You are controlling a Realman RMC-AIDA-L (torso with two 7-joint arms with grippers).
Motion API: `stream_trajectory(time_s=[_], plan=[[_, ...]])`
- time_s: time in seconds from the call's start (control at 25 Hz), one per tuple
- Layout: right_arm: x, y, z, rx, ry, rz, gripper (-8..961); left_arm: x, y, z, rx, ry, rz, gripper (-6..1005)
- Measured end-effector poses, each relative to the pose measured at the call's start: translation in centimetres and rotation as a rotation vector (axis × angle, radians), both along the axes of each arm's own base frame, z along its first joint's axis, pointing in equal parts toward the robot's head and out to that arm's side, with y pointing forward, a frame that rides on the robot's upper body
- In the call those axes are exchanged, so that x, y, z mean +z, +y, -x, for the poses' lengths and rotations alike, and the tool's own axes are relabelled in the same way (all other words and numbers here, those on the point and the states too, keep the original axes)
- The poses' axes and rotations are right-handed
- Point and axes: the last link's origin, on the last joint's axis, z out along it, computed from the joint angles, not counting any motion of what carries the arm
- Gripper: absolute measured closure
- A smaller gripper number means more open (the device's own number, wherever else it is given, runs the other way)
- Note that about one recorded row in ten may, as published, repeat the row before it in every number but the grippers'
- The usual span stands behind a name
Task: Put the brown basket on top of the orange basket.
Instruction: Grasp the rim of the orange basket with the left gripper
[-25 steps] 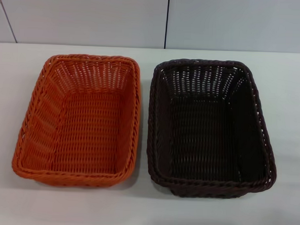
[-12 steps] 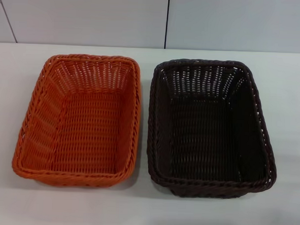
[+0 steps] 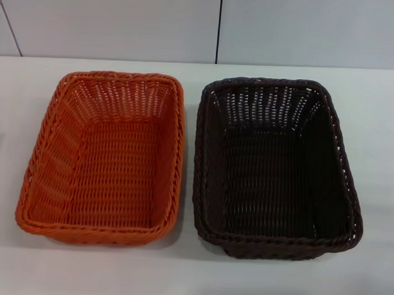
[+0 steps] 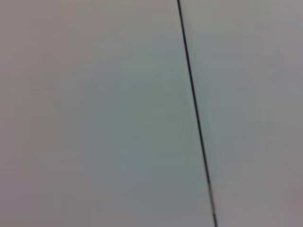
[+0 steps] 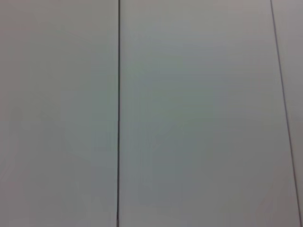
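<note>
The orange basket (image 3: 105,158) sits on the white table at the left in the head view. The brown basket (image 3: 274,168) sits right beside it on the right, upright, with a narrow gap between their rims. Both baskets are empty. Neither gripper shows in any view. Both wrist views show only pale panels with dark seams.
The white table (image 3: 192,277) runs under both baskets, with bare strips in front and at both sides. A pale panelled wall (image 3: 124,22) with a dark vertical seam stands behind the table.
</note>
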Motion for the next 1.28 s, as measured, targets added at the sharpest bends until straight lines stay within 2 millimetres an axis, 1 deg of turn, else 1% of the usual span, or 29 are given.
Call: stream_trajectory(time_s=[0.08, 0.12, 0.16, 0.2, 0.28, 0.32, 0.36, 0.4, 0.48, 0.52, 0.68, 0.72, 0.76, 0.8, 0.88, 0.92, 0.96, 1.0, 1.04, 1.08, 1.28], plan=[[-0.1, -0.1, -0.1, -0.004, 0.0, 0.005, 129, 0.5, 0.8, -0.6, 0.025, -0.01, 0.05, 231], [-0.2, -0.1, -0.2, -0.009, 0.0, 0.012, 130, 0.5, 0.8, -0.6, 0.025, -0.01, 0.05, 231], [-0.2, -0.1, -0.2, -0.009, 0.0, 0.012, 130, 1.1, 1.7, -1.4, 0.065, -0.022, 0.093, 231], [-0.2, -0.1, -0.2, -0.01, 0.001, 0.016, 130, 1.1, 1.7, -1.4, 0.065, -0.022, 0.093, 231], [-0.3, 0.0, -0.2, -0.012, 0.004, 0.022, 130, 2.1, 2.3, -2.8, 0.088, -0.025, 0.14, 231], [-0.3, 0.0, -0.2, -0.012, 0.004, 0.024, 130, 2.1, 2.3, -2.8, 0.088, -0.025, 0.14, 231], [-0.3, 0.0, -0.2, -0.012, 0.004, 0.024, 130, 2.6, 2.8, -4.2, 0.106, -0.02, 0.195, 232], [-0.3, 0.0, -0.3, -0.013, 0.003, 0.024, 130, 2.8, 3.1, -5.1, 0.13, -0.016, 0.238, 232], [-0.3, 0.1, -0.2, -0.012, 0.003, 0.024, 130, 2.8, 3.4, -5.8, 0.164, -0.009, 0.279, 232], [-0.2, 0.1, -0.3, -0.012, 0.003, 0.023, 130, 2.8, 3.7, -6.6, 0.194, 0.006, 0.316, 232], [-0.2, 0.2, -0.2, -0.011, 0.003, 0.024, 130, 2.7, 4.5, -8.3, 0.273, 0.06, 0.408, 232], [-0.3, 0.3, -0.2, -0.012, 0.004, 0.029, 130, 2.6, 5.2, -9.2, 0.297, 0.085, 0.443, 232], [-0.3, 0.3, -0.2, -0.012, 0.004, 0.029, 130, 2.6, 5.2, -9.2, 0.297, 0.085, 0.443, 232], [-0.3, 0.4, -0.3, -0.012, 0.004, 0.032, 130, 2.6, 5.4, -9.7, 0.304, 0.097, 0.458, 232], [-0.3, 0.5, -0.3, -0.013, 0.005, 0.037, 130, 2.6, 5.4, -9.7, 0.304, 0.097, 0.458, 232], [-0.4, 0.5, -0.3, -0.015, 0.007, 0.042, 129, 2.6, 5.8, -10.5, 0.313, 0.111, 0.482, 232], [-0.4, 0.5, -0.3, -0.015, 0.007, 0.042, 129, 2.6, 5.8, -10.5, 0.313, 0.111, 0.482, 232], [-0.4, 0.6, -0.3, -0.016, 0.008, 0.044, 129, 2.4, 6.6, -12.1, 0.312, 0.136, 0.533, 233], [-0.4, 0.6, -0.3, -0.017, 0.008, 0.045, 129, 2.4, 6.6, -12.1, 0.312, 0.136, 0.533, 233], [-0.5, 0.6, -0.3, -0.018, 0.009, 0.047, 129, 2.3, 7.0, -13.0, 0.3, 0.144, 0.554, 233], [-0.5, 0.6, -0.4, -0.02, 0.01, 0.049, 129, 2.3, 7.0, -13.0, 0.3, 0.144, 0.554, 233]])
